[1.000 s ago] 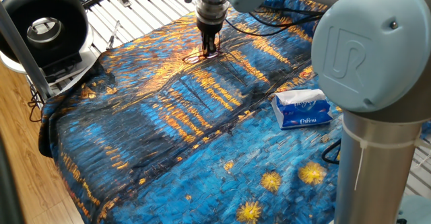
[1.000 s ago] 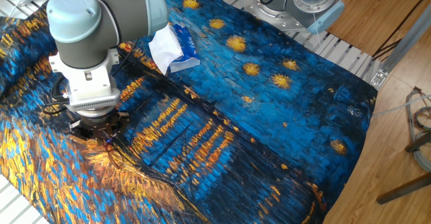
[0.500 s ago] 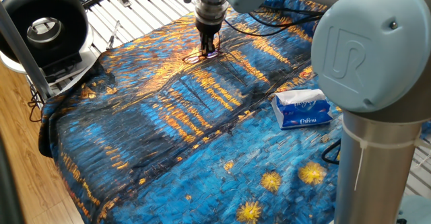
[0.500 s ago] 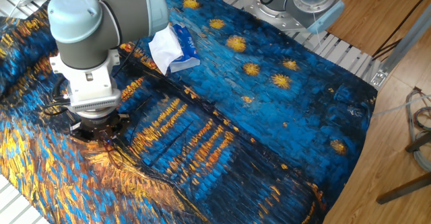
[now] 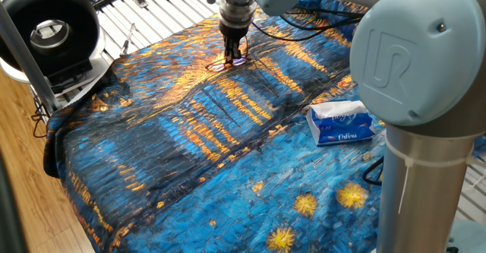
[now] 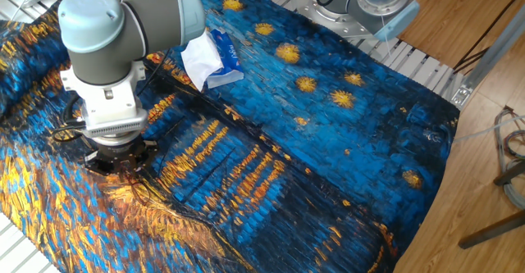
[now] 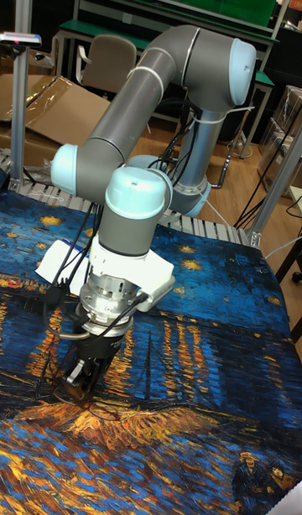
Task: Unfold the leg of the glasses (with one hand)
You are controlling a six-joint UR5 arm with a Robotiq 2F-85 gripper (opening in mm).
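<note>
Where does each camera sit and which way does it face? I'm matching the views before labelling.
One fixed view: beside the arm's near joint, looking across the cloth at the distant gripper over the glasses.
The other fixed view: high on the opposite side, looking down past the wrist; fingertips hidden.
Tall fixed view: low, facing the arm, base behind, gripper nearest.
Both wide views share the tissue pack.

Glasses (image 5: 225,64) tiny, mostly lost against patterned cloth; legs unreadable. Tool (image 5: 235,55) tips too small to tell whether they grip anything.
</note>
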